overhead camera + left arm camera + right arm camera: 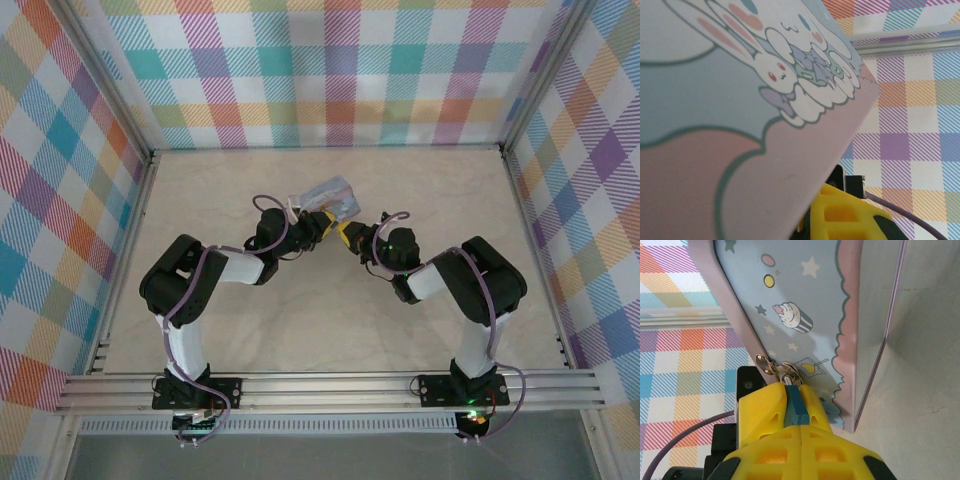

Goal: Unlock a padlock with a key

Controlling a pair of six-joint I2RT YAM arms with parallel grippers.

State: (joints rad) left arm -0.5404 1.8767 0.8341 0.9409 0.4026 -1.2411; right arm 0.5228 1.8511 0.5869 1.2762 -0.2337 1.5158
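The pastel-blue cartoon box is held tilted above the table between the two arms. My left gripper is shut on the padlock's blue body; the box's printed side covers most of the left wrist view, with one yellow finger below its edge. The tiny blue padlock with a silvery shackle hangs at the metal hasp on the box's rim. My right gripper is shut on the key. The key's metal tip meets the padlock; how deep it sits is hidden.
Beige tabletop lies under both arms, fenced by plaid walls on three sides and an aluminium rail at the near edge. The two grippers are almost touching at the table's middle.
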